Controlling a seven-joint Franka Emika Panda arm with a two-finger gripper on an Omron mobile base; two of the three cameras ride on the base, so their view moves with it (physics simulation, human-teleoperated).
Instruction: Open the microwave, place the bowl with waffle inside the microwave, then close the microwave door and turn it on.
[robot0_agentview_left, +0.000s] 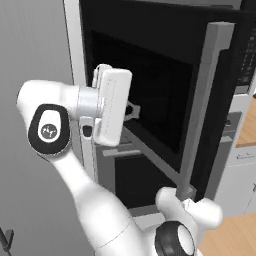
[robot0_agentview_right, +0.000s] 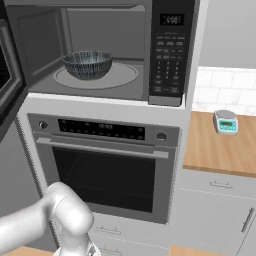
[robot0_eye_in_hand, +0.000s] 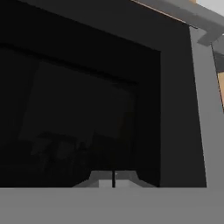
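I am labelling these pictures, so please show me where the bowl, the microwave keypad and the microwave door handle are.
bowl (robot0_agentview_right: 87, 65): right base view, on its patterned side wall.
microwave keypad (robot0_agentview_right: 167, 62): right base view, on the middle rows of buttons.
microwave door handle (robot0_agentview_left: 202, 100): left base view, on the middle of the grey vertical bar.

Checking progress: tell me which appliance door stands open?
The microwave door, black with a grey bar handle, stands open; the oven below stays shut.
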